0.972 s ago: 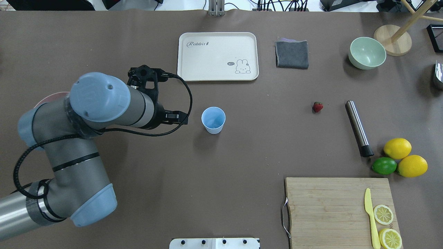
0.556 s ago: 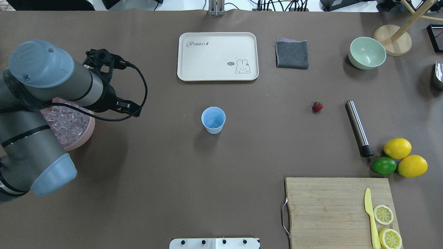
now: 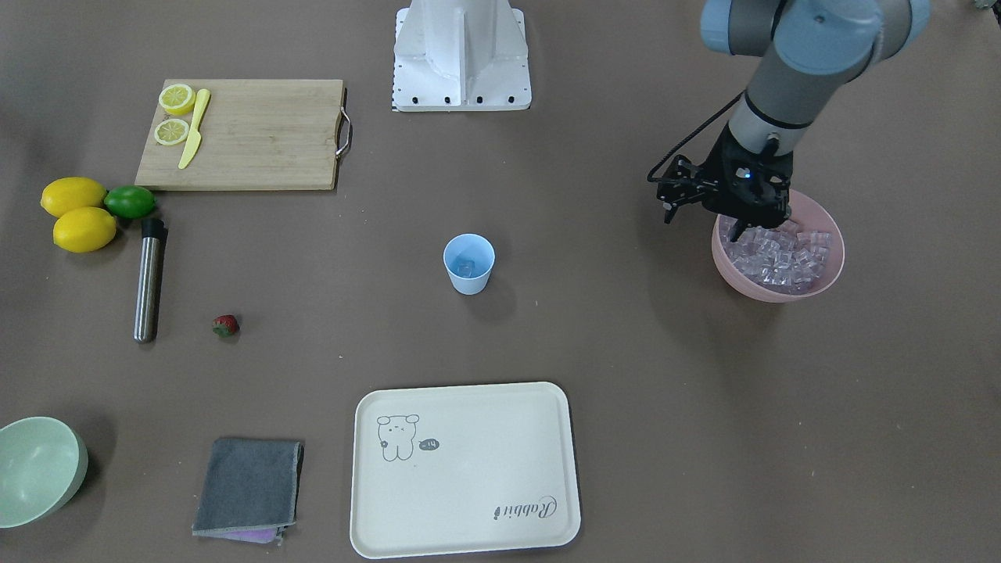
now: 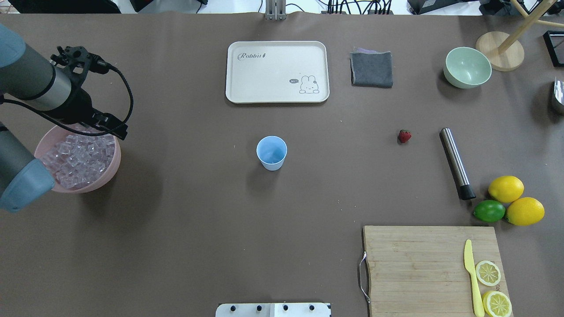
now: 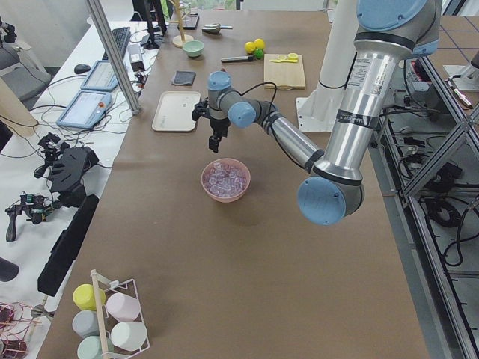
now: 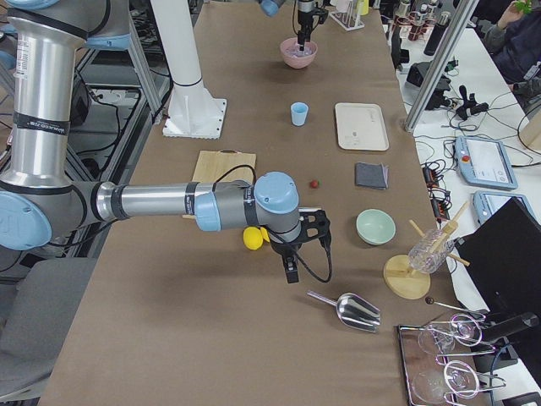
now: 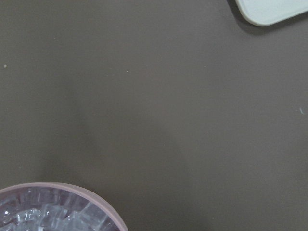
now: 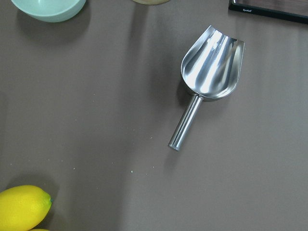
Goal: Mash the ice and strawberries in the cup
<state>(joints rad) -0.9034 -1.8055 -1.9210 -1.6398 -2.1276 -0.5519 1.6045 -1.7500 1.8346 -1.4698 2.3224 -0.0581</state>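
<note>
The light-blue cup (image 4: 271,154) stands upright mid-table, and one piece of ice (image 3: 467,267) lies inside it. Many more ice cubes (image 4: 79,158) fill the pink bowl (image 3: 774,293) at the table's left end. My left gripper (image 3: 735,232) points down over the right rim of that bowl. Its fingers look open with nothing between them, and the overhead view hides them under the wrist. The strawberry (image 4: 404,136) lies alone on the table, right of the cup. My right gripper (image 6: 291,272) hovers near the lemons, above a steel scoop (image 8: 211,67); I cannot tell whether it is open or shut.
A steel muddler (image 4: 456,163) lies right of the strawberry. Two lemons (image 4: 506,188) and a lime (image 4: 489,211) sit beside a cutting board (image 4: 414,264) holding a yellow knife and lemon slices. At the back are a cream tray (image 4: 264,83), a grey cloth (image 4: 371,69) and a green bowl (image 4: 467,67).
My left arm has swung left, from just beside the cup to over the pink bowl of ice. The cup, the strawberry and the other objects have not moved.
</note>
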